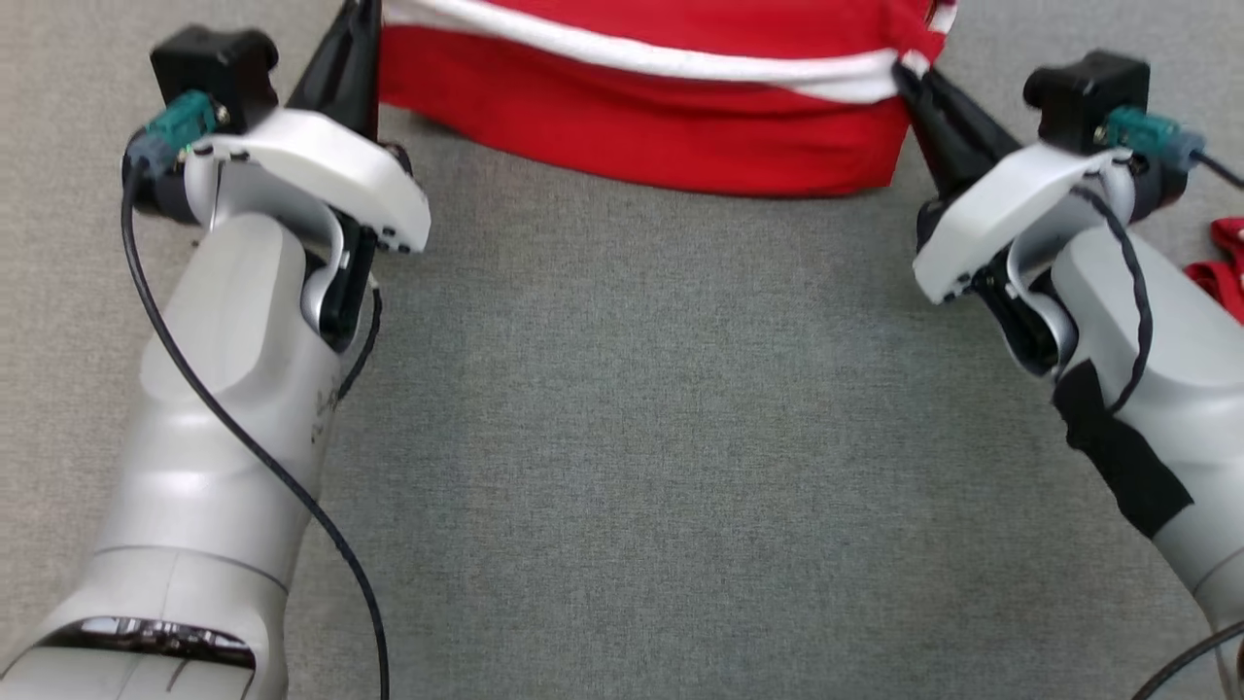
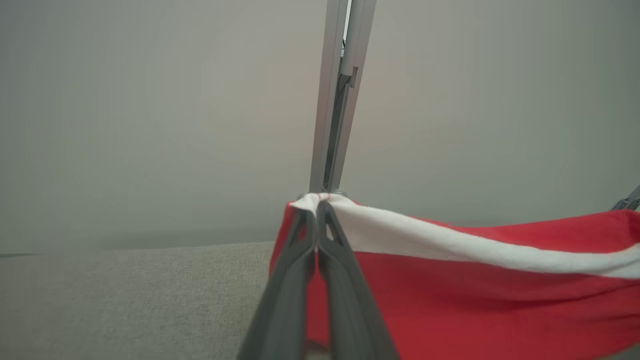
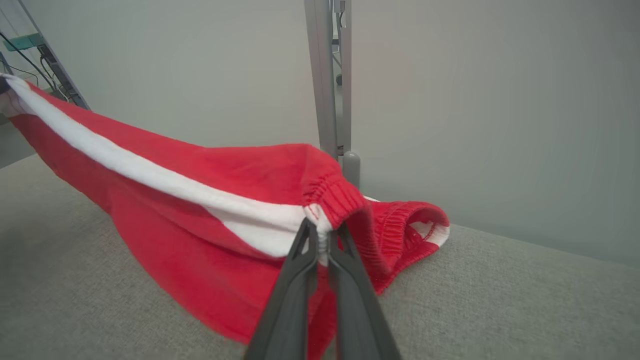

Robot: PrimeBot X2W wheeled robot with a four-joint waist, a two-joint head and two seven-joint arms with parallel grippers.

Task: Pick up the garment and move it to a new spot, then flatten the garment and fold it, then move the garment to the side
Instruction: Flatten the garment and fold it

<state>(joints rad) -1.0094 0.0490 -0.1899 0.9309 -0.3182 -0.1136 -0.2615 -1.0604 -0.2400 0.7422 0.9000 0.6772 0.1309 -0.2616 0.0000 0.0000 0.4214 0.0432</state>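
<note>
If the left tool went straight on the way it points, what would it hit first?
The left tool, shut on the red garment, aims at the grey upright post; probably that, though depth is unclear.

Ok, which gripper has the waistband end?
The right gripper, shut on the garment at the gathered elastic waistband; the left gripper pinches a plain, ungathered end of the white stripe.

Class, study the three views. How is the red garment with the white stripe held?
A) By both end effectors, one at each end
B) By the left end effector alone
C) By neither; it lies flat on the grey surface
A: the left end effector and the right end effector are each shut on the garment, which hangs stretched between them.
</note>
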